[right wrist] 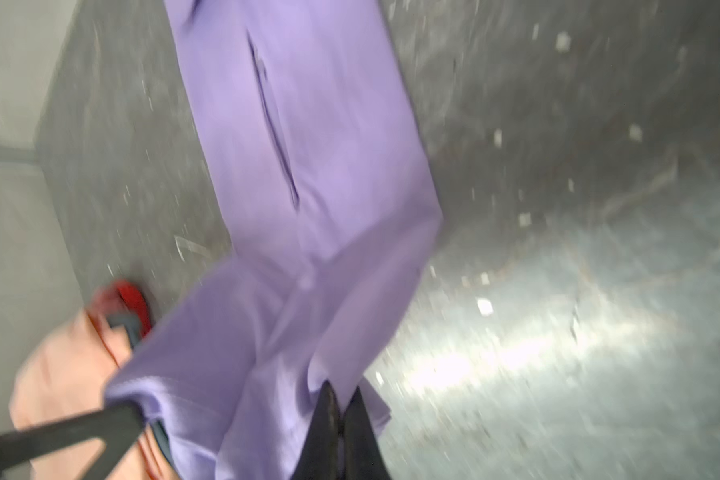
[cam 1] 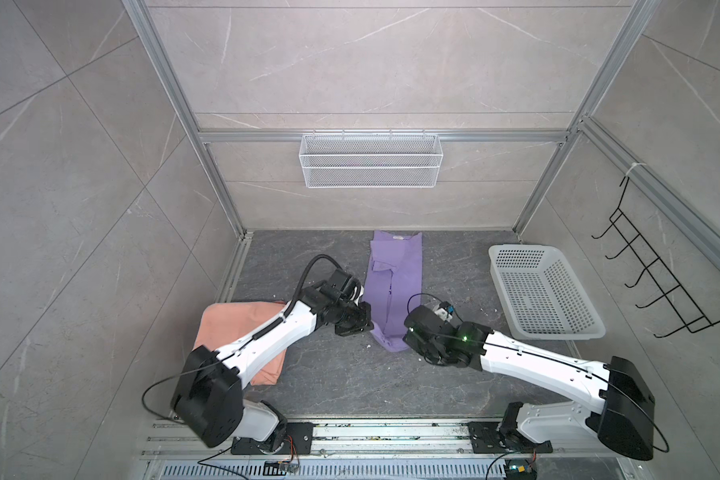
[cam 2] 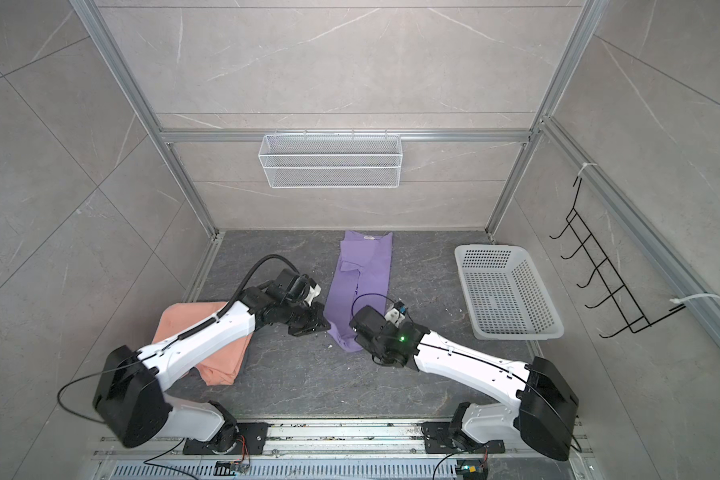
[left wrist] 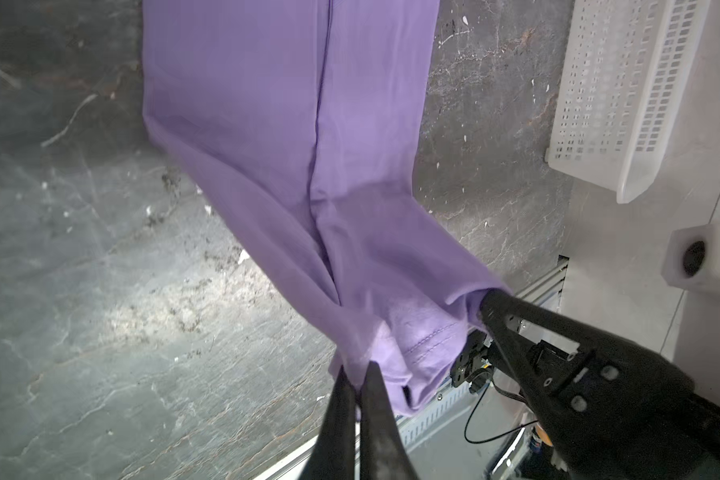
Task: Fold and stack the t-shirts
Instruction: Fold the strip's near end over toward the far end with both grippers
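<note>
The lavender t-shirt [cam 1: 400, 266] [cam 2: 366, 266] lies mid-table as a long narrow strip running from back to front. My left gripper [left wrist: 356, 372] [cam 1: 366, 322] is shut on the near left corner of its hem. My right gripper [right wrist: 341, 390] [cam 1: 410, 338] is shut on the near right corner, and that end of the cloth [left wrist: 287, 124] [right wrist: 308, 145] is bunched and raised between them. The salmon t-shirt [cam 1: 225, 324] [cam 2: 221, 365] [right wrist: 59, 374] lies folded at the left, partly under the left arm.
A white perforated basket [cam 1: 516, 248] [cam 2: 487, 248] [left wrist: 624, 83] stands at the right of the table. A wire basket [cam 1: 371, 160] hangs on the back wall. A black hook rack [cam 1: 657, 286] hangs on the right wall. Pale crumbs dot the dark tabletop.
</note>
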You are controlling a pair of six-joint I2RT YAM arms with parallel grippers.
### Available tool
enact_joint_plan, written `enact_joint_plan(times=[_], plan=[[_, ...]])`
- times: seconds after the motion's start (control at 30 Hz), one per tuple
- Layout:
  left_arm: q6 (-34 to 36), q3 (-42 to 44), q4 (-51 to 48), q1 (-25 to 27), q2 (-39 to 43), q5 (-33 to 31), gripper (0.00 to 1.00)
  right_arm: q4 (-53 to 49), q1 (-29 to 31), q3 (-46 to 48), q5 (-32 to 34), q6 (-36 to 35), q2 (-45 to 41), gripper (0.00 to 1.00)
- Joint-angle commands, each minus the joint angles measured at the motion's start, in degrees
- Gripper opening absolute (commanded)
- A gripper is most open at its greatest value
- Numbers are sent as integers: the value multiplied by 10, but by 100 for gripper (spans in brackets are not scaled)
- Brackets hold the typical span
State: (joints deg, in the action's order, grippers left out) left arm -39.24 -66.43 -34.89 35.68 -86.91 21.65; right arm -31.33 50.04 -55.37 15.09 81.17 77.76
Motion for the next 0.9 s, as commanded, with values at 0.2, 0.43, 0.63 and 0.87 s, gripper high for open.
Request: enact_joint_plan(times=[0.2,0.43,0.63,0.87], plan=[[70,-228,-24,-83,-226,51,0,13,-165,-195,-101,-135,229,2],[77,-381,-30,-119,-369,101,0,38,-226,-244,-138,-158,307,4],[78,-468,-11,-136,-439,146,36,110,-277,-283,-198,-193,360,31],[45,-435,26,-166,-402,102,45,153,-307,-305,-238,-285,335,55]])
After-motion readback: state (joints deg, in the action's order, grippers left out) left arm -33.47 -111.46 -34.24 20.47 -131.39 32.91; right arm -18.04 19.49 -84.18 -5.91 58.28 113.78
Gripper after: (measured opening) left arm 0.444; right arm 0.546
